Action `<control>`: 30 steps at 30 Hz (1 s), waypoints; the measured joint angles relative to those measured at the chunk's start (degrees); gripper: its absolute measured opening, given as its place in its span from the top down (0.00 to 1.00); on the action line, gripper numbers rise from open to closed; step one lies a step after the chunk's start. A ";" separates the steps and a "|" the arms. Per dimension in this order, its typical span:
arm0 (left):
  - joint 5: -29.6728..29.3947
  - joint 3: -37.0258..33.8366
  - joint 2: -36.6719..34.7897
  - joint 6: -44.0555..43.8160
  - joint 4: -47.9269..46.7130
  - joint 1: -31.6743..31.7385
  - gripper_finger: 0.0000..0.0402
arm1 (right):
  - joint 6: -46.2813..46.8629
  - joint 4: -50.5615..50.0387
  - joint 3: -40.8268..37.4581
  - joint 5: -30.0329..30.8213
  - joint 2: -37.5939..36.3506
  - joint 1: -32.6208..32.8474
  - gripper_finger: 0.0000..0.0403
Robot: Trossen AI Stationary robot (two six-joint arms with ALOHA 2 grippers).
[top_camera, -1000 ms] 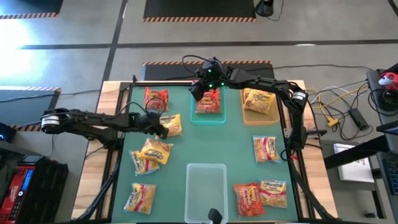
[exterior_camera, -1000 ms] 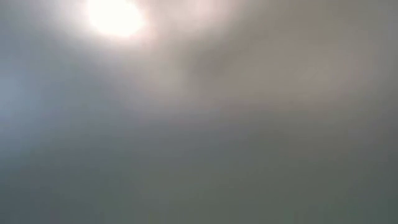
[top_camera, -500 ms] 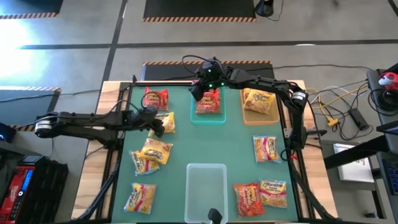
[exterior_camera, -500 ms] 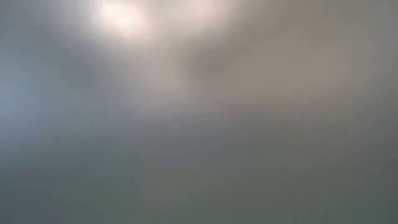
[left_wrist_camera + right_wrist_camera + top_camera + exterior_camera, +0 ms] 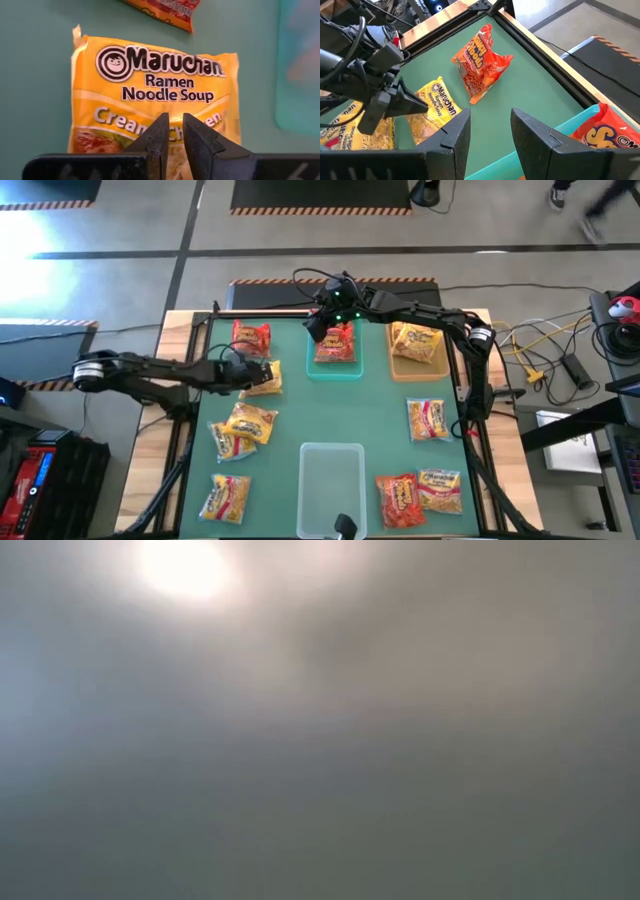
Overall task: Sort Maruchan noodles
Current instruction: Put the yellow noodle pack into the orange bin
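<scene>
My left gripper (image 5: 250, 376) is at the table's left, shut on a yellow Maruchan noodles packet (image 5: 267, 377) (image 5: 155, 95). A red packet (image 5: 251, 337) (image 5: 480, 57) lies flat on the mat just beyond it. My right gripper (image 5: 320, 326) (image 5: 490, 132) hangs open with nothing between its fingers, above the far left corner of the teal bin (image 5: 335, 370), which holds a red packet (image 5: 336, 343) (image 5: 607, 130). The right wrist view shows my left gripper (image 5: 420, 106) at the yellow packet (image 5: 440, 107). The low view shows only haze. My left gripper pinches the yellow packet between its two fingers (image 5: 155, 137), at the end nearest the arm, below the printed name (image 5: 172, 120). The fingers slant down from the table's left side. They hide the exact place of contact. In the right wrist view the packet stands tilted beyond the fingertips.
A tan bin (image 5: 418, 370) at the far right holds yellow packets. A clear bin (image 5: 332, 475) stands at the near middle. Loose packets lie at the near left (image 5: 250, 422) (image 5: 225, 498), the right (image 5: 430, 418) and the near right (image 5: 400, 495) (image 5: 440, 488).
My left gripper has rolled about its own axis while staying shut on the yellow packet. The packet has shifted a little toward the table's left edge and turned with the fingers. My right gripper has kept still.
</scene>
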 joint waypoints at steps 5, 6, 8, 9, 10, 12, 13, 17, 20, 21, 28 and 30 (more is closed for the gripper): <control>1.26 2.40 4.76 6.96 0.59 0.02 0.90 | -1.43 -0.02 0.00 0.01 0.00 0.00 0.68; 1.61 3.05 5.66 10.61 0.59 0.01 0.90 | -2.00 -0.02 0.00 0.00 0.00 0.00 0.68; 3.35 4.68 7.30 20.00 0.50 0.07 0.90 | -2.87 -0.03 0.00 0.01 0.00 0.00 0.68; 4.32 5.59 8.00 25.35 0.53 0.07 0.90 | -3.04 -0.02 0.00 0.01 0.00 0.00 0.68; 5.31 6.39 8.58 30.19 0.52 0.07 0.90 | -3.06 -0.02 0.00 0.01 0.00 0.00 0.68; 7.38 8.01 9.61 40.44 -0.02 0.00 0.90 | -3.68 -0.02 0.00 0.01 0.00 0.00 0.68; 8.11 8.71 10.01 45.67 -0.12 -0.02 0.90 | -4.20 -0.03 0.00 0.01 0.00 0.00 0.68; 8.89 11.37 10.04 61.87 -0.32 -0.48 0.90 | -5.25 -0.04 0.00 0.01 0.00 0.00 0.68; 7.25 12.86 7.68 63.77 -0.03 -0.86 0.90 | -5.03 -0.04 0.00 0.01 0.00 0.00 0.68; 7.10 12.94 6.57 62.55 0.11 -0.92 0.90 | -4.68 -0.04 0.00 -0.01 -0.01 0.00 0.68; 7.90 9.25 1.32 38.95 -6.32 -1.66 0.90 | -1.43 0.27 0.00 -1.26 0.62 0.88 0.68; 9.27 7.41 0.91 35.08 -5.00 -2.39 0.90 | -0.33 0.95 0.00 -3.37 1.91 1.45 0.68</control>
